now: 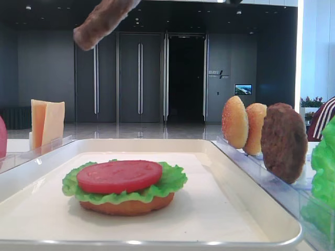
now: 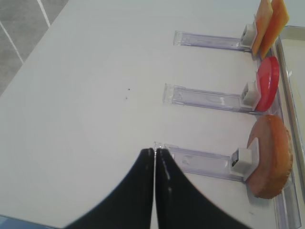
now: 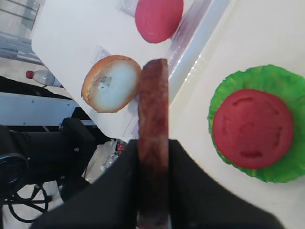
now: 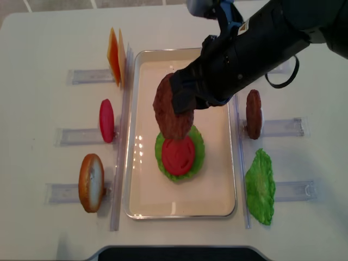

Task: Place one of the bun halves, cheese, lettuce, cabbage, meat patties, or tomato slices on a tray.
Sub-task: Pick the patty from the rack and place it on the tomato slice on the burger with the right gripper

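Note:
My right gripper (image 3: pixel 153 149) is shut on a brown meat patty (image 3: pixel 153 102), held on edge between the black fingers. From overhead that patty (image 4: pixel 172 111) hangs over the cream tray (image 4: pixel 142 103), just behind the stack on it. The stack is a flat bun half (image 1: pixel 125 207), a ruffled lettuce leaf (image 1: pixel 168 183) and a red tomato slice (image 1: pixel 119 176) on top. In the low view the held patty (image 1: pixel 102 21) is high above the stack. My left gripper (image 2: pixel 155 152) is shut and empty, over bare table beside a clear holder (image 2: pixel 200 161).
Left of the tray stand cheese slices (image 4: pixel 113 54), a tomato slice (image 4: pixel 106 120) and a bun half (image 4: pixel 91 182) in clear holders. To the right are another patty (image 4: pixel 253 114) and a lettuce leaf (image 4: pixel 260 186). Two domed buns (image 1: pixel 243 123) stand at the back right.

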`<state>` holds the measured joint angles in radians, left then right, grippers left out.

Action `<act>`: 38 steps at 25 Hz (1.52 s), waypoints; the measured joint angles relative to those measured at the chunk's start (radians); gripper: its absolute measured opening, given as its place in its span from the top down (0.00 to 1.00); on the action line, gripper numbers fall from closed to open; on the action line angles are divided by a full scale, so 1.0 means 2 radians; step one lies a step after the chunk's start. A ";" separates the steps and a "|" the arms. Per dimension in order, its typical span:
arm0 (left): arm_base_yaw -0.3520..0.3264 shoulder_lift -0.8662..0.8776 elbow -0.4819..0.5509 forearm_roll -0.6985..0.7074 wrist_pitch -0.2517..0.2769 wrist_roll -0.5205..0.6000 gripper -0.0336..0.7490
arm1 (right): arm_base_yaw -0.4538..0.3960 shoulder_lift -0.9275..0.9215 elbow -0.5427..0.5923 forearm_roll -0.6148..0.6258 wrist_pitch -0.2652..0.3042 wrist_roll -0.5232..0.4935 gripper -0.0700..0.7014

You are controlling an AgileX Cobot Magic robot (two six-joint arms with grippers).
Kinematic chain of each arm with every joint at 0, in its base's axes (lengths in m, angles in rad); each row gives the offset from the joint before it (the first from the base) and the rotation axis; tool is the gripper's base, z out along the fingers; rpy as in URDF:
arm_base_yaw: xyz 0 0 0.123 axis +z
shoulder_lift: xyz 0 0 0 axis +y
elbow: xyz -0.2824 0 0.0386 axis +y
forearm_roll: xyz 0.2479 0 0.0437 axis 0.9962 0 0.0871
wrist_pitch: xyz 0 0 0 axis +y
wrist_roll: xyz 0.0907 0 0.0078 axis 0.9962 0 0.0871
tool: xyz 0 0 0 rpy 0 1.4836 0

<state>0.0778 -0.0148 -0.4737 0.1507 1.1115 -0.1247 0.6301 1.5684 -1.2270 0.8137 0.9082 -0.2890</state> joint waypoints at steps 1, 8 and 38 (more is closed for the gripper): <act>0.000 0.000 0.000 0.000 0.000 0.000 0.96 | 0.000 0.009 0.000 0.015 0.002 -0.013 0.73; 0.000 0.000 0.000 0.000 0.000 0.000 0.96 | 0.000 0.070 0.000 0.123 0.008 -0.107 0.73; 0.000 0.000 0.000 0.000 0.000 0.000 0.96 | -0.030 0.175 0.000 0.111 0.017 -0.174 0.73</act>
<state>0.0778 -0.0148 -0.4737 0.1516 1.1115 -0.1247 0.5700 1.9190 -1.2270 1.0361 0.9422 -0.6368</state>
